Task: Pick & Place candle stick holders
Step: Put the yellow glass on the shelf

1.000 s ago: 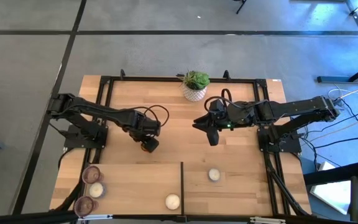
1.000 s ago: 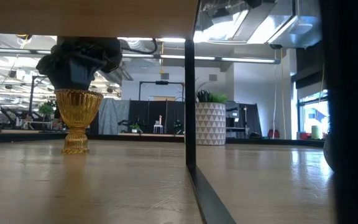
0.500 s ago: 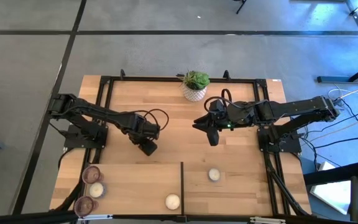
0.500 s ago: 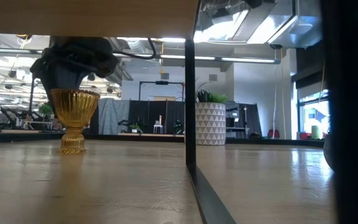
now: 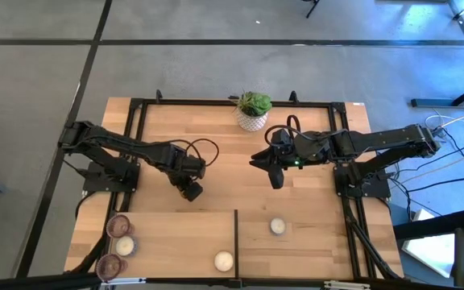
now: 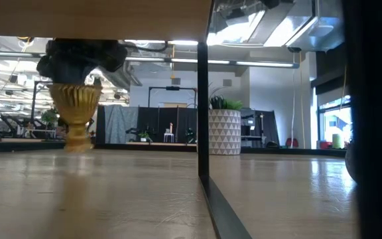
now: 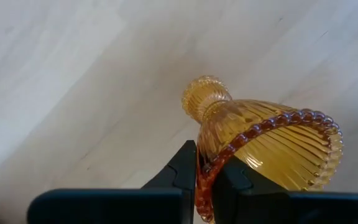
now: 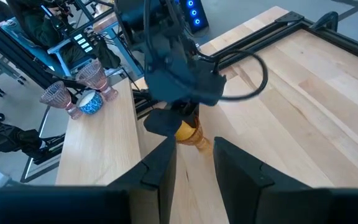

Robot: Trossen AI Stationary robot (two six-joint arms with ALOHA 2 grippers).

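High view: the left gripper (image 5: 188,190) sits near table centre-left, at about 9 o'clock from the idle right gripper (image 5: 273,173). A second ago it hovered with fingers spread over the amber holder (image 5: 191,192); now they have closed on it. The other holders wait along the 6 o'clock edge: 2 pinkish-purple glass holders (image 5: 118,225) with a white holder (image 5: 125,245) at 7 o'clock, and 2 more cream holders (image 5: 223,260) nearer 6 o'clock. The plant pot (image 5: 252,113) stands at 12 o'clock.

Low view: the amber holder (image 6: 75,123), which stood on the wood a second ago, now looks lifted clear of the table (image 6: 111,192), hanging under the left gripper (image 6: 78,63).

Left wrist view: the fingers (image 7: 182,171) pinch the beaded rim of the tilted amber holder (image 7: 272,149), 1 inside the cup, 1 outside.

Right wrist view: the right gripper (image 8: 191,162) has its fingers partly apart, holding nothing.

Judgement: the pick is made; carrying and placing remain. A rim pinch on glass may let it swing or slip.
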